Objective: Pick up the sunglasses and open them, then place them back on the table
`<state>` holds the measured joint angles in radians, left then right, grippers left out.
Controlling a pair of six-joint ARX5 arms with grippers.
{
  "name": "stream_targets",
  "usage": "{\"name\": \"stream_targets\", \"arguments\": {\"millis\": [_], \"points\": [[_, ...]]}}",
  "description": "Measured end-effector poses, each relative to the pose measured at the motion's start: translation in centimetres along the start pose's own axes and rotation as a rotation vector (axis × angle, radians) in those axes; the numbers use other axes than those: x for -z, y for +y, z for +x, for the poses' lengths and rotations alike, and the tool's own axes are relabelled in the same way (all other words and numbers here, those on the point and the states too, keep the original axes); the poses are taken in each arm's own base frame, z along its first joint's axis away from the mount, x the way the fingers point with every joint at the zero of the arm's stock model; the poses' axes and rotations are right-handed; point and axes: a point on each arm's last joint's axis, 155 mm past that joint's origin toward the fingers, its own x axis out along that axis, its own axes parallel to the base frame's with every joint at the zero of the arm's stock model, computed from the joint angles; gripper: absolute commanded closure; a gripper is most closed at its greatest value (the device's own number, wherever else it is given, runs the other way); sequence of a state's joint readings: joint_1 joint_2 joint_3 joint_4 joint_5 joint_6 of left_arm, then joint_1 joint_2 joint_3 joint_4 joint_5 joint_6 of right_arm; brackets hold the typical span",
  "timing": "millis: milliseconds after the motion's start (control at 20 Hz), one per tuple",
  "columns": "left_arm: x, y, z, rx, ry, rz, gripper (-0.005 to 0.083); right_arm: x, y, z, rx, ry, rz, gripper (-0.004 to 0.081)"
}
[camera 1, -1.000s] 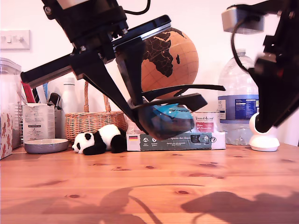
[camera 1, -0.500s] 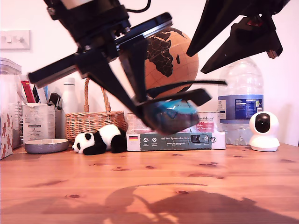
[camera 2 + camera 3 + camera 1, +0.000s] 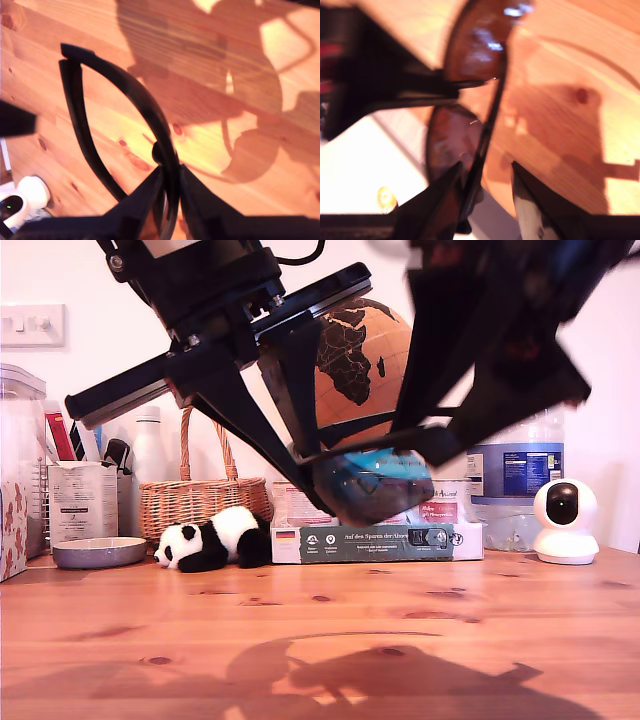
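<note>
Holding the sunglasses [image 3: 375,485] aloft above the bench [image 3: 320,640], clenched at the frame in my first pincer [image 3: 169,175], temples pointing toward 3 o'clock in the exterior view. Positioned at 2 o'clock there, my second pincer [image 3: 485,185] released, jaws straddling one temple [image 3: 492,100]. Treat as light, slick, springy plastic: grip the slim temple mid-length, swing gently about the hinge, avoid the lens.

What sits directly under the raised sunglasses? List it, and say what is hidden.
Under the sunglasses, held in the air by my first gripper, is bare table with shadows. Behind them, they and the arms partly cover the globe and the box.
</note>
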<state>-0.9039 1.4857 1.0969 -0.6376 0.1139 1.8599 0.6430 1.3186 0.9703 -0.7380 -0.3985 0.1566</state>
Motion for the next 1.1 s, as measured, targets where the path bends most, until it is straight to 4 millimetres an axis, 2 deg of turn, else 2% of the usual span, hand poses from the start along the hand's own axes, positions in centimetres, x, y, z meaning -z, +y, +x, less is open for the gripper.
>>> {"name": "stream_targets", "arguments": {"millis": [300,600,1100], "points": [[0.0,0.0,0.0,-0.001,0.0,0.0,0.0793,-0.4,-0.2,0.4,0.053,-0.019,-0.005,0.0502],[0.0,0.0,0.0,-0.001,0.001,0.0,0.0793,-0.5,-2.8,0.1,0.215,-0.038,0.041,0.0502],[-0.1,-0.3,0.0,0.013,-0.004,-0.001,0.0793,-1.1,-5.2,-0.6,0.347,-0.079,0.079,0.0502]]}}
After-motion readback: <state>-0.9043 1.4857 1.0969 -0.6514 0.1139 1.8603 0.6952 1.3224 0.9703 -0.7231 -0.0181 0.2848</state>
